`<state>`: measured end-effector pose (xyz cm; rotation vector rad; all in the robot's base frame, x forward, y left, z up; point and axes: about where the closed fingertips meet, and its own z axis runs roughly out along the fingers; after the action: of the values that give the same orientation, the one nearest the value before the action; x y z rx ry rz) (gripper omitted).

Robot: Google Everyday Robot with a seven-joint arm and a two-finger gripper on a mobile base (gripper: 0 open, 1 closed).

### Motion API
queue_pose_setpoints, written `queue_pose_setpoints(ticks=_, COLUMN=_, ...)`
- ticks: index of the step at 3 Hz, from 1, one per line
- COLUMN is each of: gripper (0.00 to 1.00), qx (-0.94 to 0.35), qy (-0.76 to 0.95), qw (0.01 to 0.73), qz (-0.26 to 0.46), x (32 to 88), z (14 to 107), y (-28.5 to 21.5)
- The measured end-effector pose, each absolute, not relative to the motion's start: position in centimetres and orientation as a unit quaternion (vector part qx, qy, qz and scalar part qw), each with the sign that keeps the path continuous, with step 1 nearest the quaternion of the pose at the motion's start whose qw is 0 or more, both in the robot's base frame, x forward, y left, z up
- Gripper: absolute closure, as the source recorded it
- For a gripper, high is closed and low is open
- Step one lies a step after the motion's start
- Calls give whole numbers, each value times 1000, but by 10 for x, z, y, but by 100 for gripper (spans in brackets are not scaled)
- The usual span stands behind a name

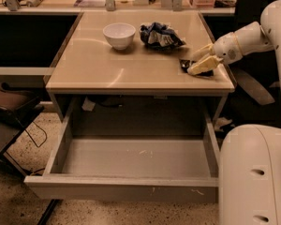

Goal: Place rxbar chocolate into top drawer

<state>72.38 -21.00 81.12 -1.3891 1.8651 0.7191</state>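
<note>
My claw (193,63) is down at the right edge of the worktop (131,69), fingers spread apart over the rxbar chocolate (184,64), which is lying flat there, partly under the lower finger. The top drawer (131,158) is standing pulled out below; a white bowl (119,34) and a crumpled bag (160,35) are sitting further back

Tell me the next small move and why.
Probably lift the bar just clear of the desk: the gripper is down on it near the right edge, it lies flat there, and the drawer stands open below.
</note>
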Motion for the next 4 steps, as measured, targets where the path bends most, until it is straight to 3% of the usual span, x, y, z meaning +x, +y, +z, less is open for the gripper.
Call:
queue_pose_setpoints(ticks=1, gripper=88, qx=-536, qy=720, qw=344, qz=276, x=725, z=812, y=-206)
queue_pose_setpoints(ticks=2, gripper=100, qx=-548, qy=716, qw=330, qz=280, x=704, z=839, y=-206)
queue_pose_setpoints(ticks=4, gripper=100, qx=-520, qy=739, qw=300, qz=306, x=638, z=891, y=-227)
